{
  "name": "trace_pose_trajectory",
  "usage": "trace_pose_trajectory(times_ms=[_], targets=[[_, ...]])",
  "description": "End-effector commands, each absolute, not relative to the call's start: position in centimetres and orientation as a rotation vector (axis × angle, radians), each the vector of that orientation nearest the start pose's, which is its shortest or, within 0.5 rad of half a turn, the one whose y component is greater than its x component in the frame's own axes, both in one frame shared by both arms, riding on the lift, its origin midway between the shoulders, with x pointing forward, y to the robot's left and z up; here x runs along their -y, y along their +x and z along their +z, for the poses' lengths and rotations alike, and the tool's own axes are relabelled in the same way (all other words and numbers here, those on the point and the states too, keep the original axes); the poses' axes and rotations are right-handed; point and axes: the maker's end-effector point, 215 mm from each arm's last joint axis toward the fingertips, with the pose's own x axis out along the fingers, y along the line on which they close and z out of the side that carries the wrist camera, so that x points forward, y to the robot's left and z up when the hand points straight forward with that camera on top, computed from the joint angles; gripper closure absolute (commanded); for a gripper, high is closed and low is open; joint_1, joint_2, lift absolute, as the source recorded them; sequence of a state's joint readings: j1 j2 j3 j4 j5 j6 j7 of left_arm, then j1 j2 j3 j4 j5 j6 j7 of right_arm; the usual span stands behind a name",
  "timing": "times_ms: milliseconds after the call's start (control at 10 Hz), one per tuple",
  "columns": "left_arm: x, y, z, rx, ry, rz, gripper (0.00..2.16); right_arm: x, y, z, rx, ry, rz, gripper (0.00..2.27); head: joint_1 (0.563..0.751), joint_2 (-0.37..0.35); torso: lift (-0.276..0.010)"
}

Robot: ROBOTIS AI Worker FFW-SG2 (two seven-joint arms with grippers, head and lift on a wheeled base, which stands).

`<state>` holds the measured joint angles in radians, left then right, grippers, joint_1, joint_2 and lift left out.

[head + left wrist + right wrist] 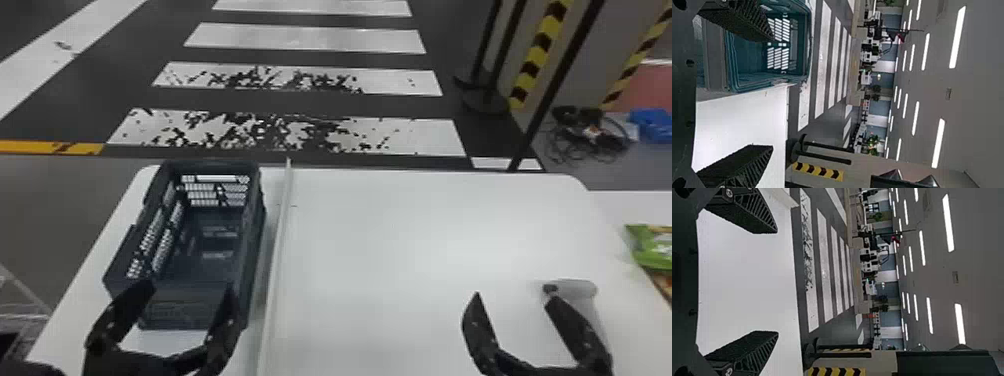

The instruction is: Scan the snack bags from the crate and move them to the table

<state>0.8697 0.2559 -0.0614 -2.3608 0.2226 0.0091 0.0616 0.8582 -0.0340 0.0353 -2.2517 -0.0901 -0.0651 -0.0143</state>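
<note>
At the near end of the dark crate (255,225), my left gripper (186,295) stands open, its fingers over the near wall. No bag is visible inside the crate. In the left wrist view the left gripper (772,94) has nothing between its fingers, and the crate (807,47) lies beyond them. My right gripper (512,296) is open and holds nothing above the right part of the table (400,240). A grey scanner (575,289) stands behind its right finger. The right wrist view shows the right gripper (777,282) wide apart. A green snack bag (655,247) lies at the far right.
A raised white strip (280,240) divides the table just right of the crate. Below the green bag, part of another package (664,281) shows at the right edge. Black posts and striped poles stand on the floor beyond the table's far right corner.
</note>
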Motion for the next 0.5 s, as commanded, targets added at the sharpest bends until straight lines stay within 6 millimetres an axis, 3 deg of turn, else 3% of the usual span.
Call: trace_pose_trajectory(times_ms=[0, 400], targets=[[-19.55, 34.19, -32.02, -0.125, -0.089, -0.161, 0.01, 21.76, 33.92, -34.48, -0.093, 0.082, 0.017, 0.08, 0.695, -0.029, -0.095], [-19.49, 34.32, -31.68, -0.112, -0.095, -0.174, 0.01, 21.87, 33.32, -34.93, -0.093, 0.078, 0.01, 0.08, 0.695, -0.042, -0.095]])
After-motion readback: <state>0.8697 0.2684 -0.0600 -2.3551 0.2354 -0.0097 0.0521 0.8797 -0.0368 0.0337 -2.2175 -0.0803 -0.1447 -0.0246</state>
